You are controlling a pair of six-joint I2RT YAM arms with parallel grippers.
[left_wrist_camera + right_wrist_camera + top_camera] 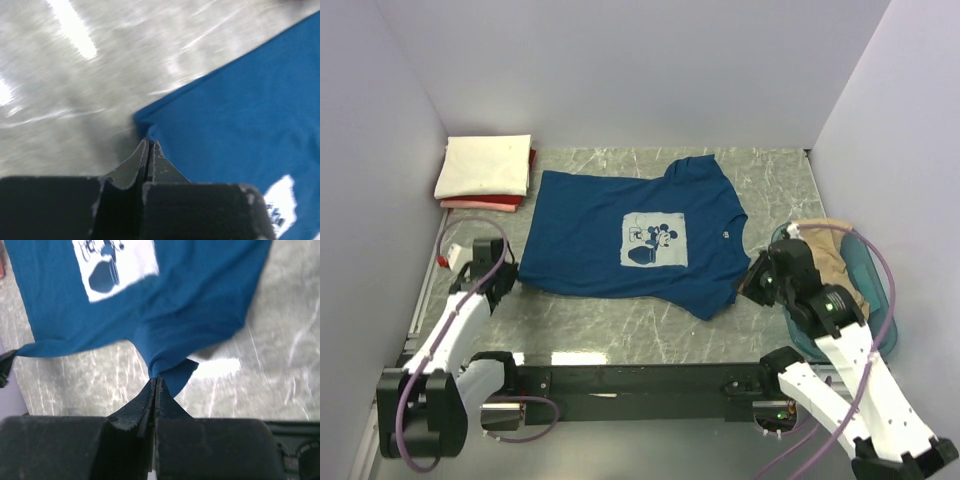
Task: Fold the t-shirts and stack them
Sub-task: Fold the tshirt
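A blue t-shirt (630, 235) of soft, matte knit lies spread flat across the middle of the bench (620, 335), whose grey surface is glossy and veined like marble. The shirt lies sideways, collar to the right and straight hem to the left. On its chest is a pale square print (655, 240) with a dark cartoon figure.

The left tool (149, 142) has its two dark, tapered fingers pressed together, pinching the pointed near-left hem corner just above the bench. The right tool (156, 381) is also clamped shut, on the cloth at the near sleeve, which bunches into a small puckered fold above the fingertips.

At the far-left corner sits a neat rectangular stack. A folded cream t-shirt (485, 165) lies on top, and a red t-shirt (485, 203) shows as a thin edge beneath it. On the right, a crumpled tan t-shirt (832, 255) lies in a smooth teal plastic tub (878, 275).
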